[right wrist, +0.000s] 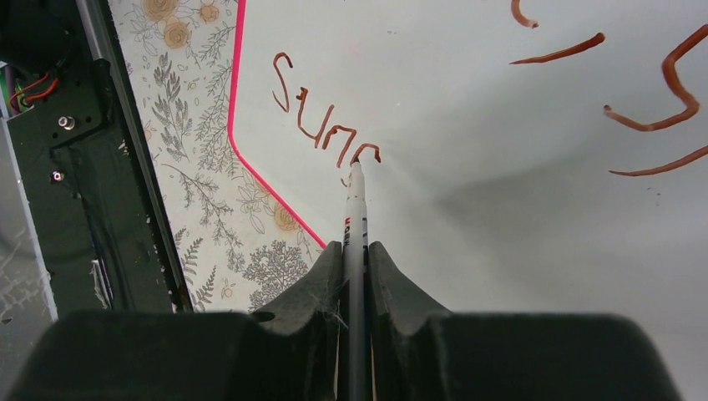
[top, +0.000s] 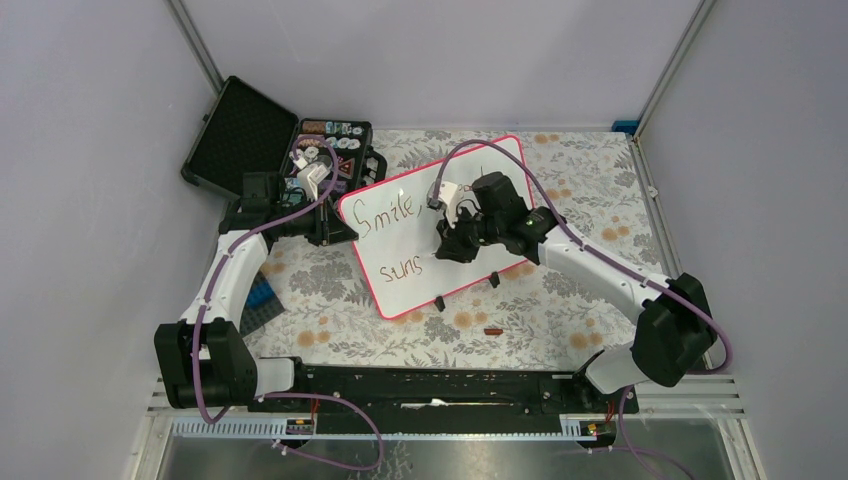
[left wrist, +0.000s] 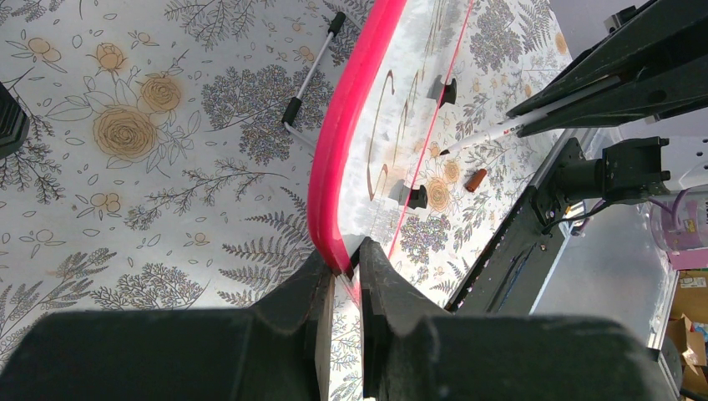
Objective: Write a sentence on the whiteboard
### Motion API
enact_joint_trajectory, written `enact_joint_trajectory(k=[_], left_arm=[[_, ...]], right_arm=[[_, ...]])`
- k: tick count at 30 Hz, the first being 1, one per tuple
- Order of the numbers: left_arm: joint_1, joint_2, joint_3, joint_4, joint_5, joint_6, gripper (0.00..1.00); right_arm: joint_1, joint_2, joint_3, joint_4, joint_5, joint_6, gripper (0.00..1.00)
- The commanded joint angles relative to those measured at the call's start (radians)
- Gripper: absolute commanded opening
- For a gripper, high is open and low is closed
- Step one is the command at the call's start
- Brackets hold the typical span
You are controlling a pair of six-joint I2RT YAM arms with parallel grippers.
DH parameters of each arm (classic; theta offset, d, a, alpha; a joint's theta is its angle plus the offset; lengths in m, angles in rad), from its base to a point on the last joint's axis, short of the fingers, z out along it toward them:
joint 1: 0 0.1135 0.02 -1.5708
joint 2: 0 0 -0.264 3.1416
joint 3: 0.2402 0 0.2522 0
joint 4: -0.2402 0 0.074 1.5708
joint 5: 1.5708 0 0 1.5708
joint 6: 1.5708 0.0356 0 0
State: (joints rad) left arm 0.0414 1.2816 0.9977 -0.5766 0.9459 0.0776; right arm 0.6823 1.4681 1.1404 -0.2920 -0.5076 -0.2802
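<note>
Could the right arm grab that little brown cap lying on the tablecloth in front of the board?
Probably not just now: the right tool is shut on the marker, with its tip on the whiteboard. The cap itself lies in the open, with nothing over it.

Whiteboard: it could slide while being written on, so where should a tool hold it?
Pinch the whiteboard by its thin pink rim at the left edge, coming from the left: it fits between the jaws and lies clear of the sentence.
</note>
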Motion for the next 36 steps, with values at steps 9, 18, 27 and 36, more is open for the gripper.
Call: enact_joint_trajectory(k=[9, 18, 27, 36], left_arm=[[-0.014, -0.016, 0.013, 0.031, -0.038, 0.048, 0.00], [-0.015, -0.017, 0.011, 0.032, -0.039, 0.050, 0.00], [-0.014, -0.018, 0.010, 0.032, -0.039, 0.049, 0.00], [-0.014, -0.019, 0.009, 0.032, -0.042, 0.050, 0.00]], right_arm=[[-0.021, 0.027, 0.075, 0.003, 0.046, -0.014, 0.00], [-0.029, 0.045, 0.088, 0.004, 0.051, -0.018, 0.00], [-0.029, 0.051, 0.060, 0.005, 0.059, -0.030, 0.00], [-0.029, 0.047, 0.018, 0.008, 0.045, -0.030, 0.00]])
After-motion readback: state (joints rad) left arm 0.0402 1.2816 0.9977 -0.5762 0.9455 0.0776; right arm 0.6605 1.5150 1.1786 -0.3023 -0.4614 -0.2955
